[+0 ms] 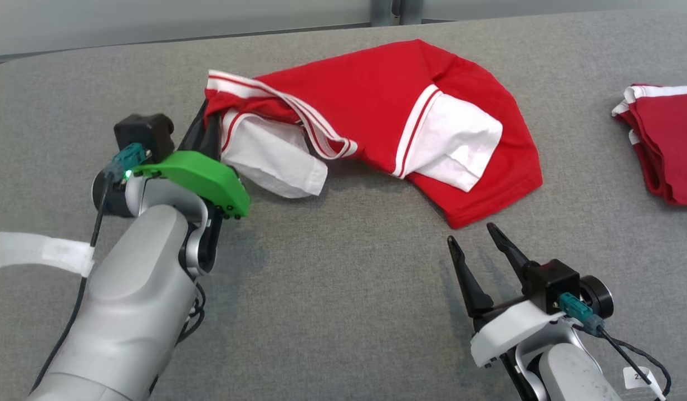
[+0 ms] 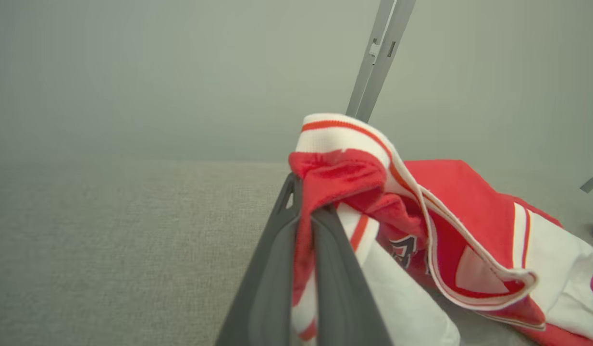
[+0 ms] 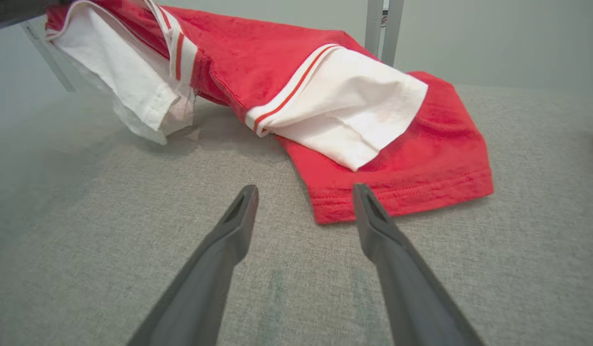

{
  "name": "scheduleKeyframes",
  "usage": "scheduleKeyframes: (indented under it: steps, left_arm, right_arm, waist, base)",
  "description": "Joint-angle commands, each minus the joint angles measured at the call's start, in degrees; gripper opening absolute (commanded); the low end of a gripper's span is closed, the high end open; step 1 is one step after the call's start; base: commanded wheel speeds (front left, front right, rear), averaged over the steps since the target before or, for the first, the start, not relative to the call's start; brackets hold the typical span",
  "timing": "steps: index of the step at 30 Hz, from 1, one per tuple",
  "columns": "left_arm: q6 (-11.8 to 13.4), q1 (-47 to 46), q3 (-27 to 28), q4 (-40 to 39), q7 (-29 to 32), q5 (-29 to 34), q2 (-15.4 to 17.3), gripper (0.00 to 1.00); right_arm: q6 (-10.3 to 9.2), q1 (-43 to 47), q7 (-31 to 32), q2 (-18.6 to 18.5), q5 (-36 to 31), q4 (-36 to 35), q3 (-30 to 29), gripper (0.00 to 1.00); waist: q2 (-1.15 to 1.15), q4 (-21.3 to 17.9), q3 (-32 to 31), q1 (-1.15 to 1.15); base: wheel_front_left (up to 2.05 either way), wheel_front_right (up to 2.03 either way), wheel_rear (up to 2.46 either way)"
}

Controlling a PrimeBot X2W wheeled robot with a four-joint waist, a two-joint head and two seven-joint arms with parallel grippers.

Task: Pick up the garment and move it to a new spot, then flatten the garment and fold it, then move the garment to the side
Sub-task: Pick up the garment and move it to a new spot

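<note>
On the head view I see the red garment (image 1: 377,106) lying crumpled toward the far middle of the grey table (image 1: 343,312), with one white sleeve folded over the red body and the other hanging down at the left end. My left gripper (image 1: 209,120) is clamped on the garment's left end, by the striped collar, and that end is raised off the table. My right gripper (image 1: 471,233) sits just beside the near hem corner with its fingers spread and nothing in them. A second red garment (image 1: 663,150), folded, lies well apart at the far right. A strip of white tape (image 1: 43,252) shows beside my left forearm.

On the left wrist view, the left gripper (image 2: 307,206) is pressed narrow, with red and white fabric squeezed between its fingers. The striped collar band (image 2: 344,137) arches above the tips, and the rest of the garment (image 2: 469,206) trails down to the right.

On the right wrist view, the right gripper (image 3: 304,192) stands wide and empty. One fingertip (image 3: 364,197) overlaps the edge of the garment (image 3: 277,62) near the hem corner. It does not touch the cloth.
</note>
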Motion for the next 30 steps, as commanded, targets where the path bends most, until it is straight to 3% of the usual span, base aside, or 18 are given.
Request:
scheduleKeyframes:
  steps: [1,11,12,13,19,27,30]
  left_arm:
    - [0.12,1.12,0.53,0.20,-0.42,-0.63,0.42,0.00]
    - [1.52,10.56,4.78,1.99,-1.02,-3.19,3.21,0.00]
    - [2.06,10.95,5.04,2.29,-1.03,-3.21,3.43,0.33]
    - [2.22,11.24,5.03,2.53,-0.82,-3.31,3.50,1.00]
    - [2.89,12.64,3.75,4.68,0.63,-2.31,4.59,1.00]
    - [7.50,13.24,4.69,1.81,-0.13,-0.78,7.02,1.00]
    - [6.48,12.40,1.99,-1.84,2.18,0.92,6.60,1.00]
  right_arm:
    - [-0.02,-0.14,0.31,-0.07,-0.54,-0.26,0.02,1.00]
    - [-0.02,1.90,1.46,-0.07,-0.83,-1.13,-0.07,1.00]
    - [-0.02,2.16,1.63,-0.07,-0.77,-1.19,-0.07,1.00]
    - [-0.02,2.35,1.67,-0.07,-0.72,-1.20,-0.06,1.00]
    - [-0.02,2.74,1.72,-0.07,-0.16,-1.25,0.41,1.00]
    - [-0.02,3.86,1.30,-0.07,0.20,-1.06,-0.09,1.00]
    - [-0.02,4.37,1.25,-0.07,0.31,-1.26,-0.54,1.00]
  waist:
    - [0.00,1.14,-0.53,0.00]
    - [0.00,1.91,-3.43,0.00]
    - [0.00,1.94,-3.63,0.00]
    - [0.00,1.96,-3.79,0.00]
    - [0.00,1.66,-5.13,0.00]
    - [0.00,0.65,-6.78,0.00]
    - [0.00,0.27,-6.88,0.00]
  base:
    - [0.00,0.00,0.00]
    - [0.00,0.00,0.00]
    - [0.00,0.00,0.00]
    - [0.00,0.00,0.00]
    - [0.00,0.00,0.00]
    - [0.00,0.00,0.00]
    - [0.00,0.00,0.00]
